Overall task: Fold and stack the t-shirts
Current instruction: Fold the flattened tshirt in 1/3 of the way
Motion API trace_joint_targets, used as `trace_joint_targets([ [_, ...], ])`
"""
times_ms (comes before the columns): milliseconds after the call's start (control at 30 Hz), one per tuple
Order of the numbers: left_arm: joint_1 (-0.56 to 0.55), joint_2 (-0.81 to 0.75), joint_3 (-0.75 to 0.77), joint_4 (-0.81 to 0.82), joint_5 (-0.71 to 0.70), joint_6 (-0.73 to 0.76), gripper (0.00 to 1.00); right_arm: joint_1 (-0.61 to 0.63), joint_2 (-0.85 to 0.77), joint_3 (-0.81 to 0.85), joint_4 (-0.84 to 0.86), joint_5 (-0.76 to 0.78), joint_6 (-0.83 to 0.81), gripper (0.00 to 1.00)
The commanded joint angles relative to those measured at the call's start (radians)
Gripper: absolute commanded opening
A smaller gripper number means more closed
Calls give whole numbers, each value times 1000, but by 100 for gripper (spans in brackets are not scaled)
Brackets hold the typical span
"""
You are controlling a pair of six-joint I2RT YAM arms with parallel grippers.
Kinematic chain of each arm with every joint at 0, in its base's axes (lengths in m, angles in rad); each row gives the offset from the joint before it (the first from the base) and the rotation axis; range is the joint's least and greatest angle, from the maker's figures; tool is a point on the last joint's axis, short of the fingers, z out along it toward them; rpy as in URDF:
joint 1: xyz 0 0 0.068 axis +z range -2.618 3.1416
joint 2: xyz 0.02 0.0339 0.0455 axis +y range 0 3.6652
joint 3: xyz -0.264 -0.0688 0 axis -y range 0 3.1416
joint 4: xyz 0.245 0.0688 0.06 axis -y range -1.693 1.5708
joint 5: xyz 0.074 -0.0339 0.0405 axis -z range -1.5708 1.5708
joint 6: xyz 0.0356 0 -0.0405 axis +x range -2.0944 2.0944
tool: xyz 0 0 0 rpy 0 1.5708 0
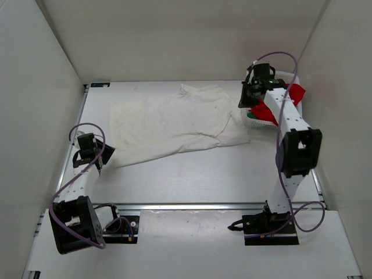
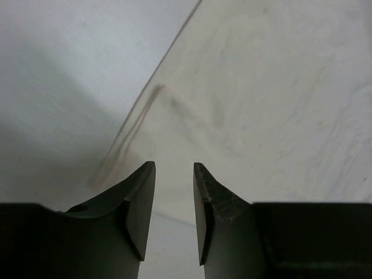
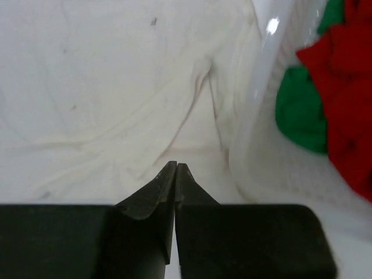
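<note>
White shirt (image 1: 174, 122) lies spread mid-table, a little rumpled, its near hem running at a slant. Left gripper (image 2: 174, 197) hangs over the near-left corner with its jaws parted and nothing between them, just cloth and hem below. Right gripper (image 3: 176, 174) is up at the shirt's far-right side, clenched tight, with no cloth visibly pinched. It's right beside the basket (image 1: 258, 123), where the red shirt (image 1: 296, 93) and green shirt (image 3: 299, 110) sit bunched, waiting their turn.

I read this as the spreading done and the first fold not yet begun. The next move calls for fresh pinches along one side of the shirt, then carrying that side over the middle.

As for room, there's plenty of bare table (image 1: 203, 180) in front of the near hem. The left wall (image 1: 35, 116) is near the left arm. The basket sits hard against the shirt's right edge, so the right arm's lane is tight.
</note>
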Motion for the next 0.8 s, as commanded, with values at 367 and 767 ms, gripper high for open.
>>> trace_joint_targets([
  [367,24,-96,-225,-24,71,-130,46,23,-535,-645,273,-122,36,9],
  [767,84,-6,-167,77,-7,-134,0,-26,-632,-945,372,-112,122,41],
])
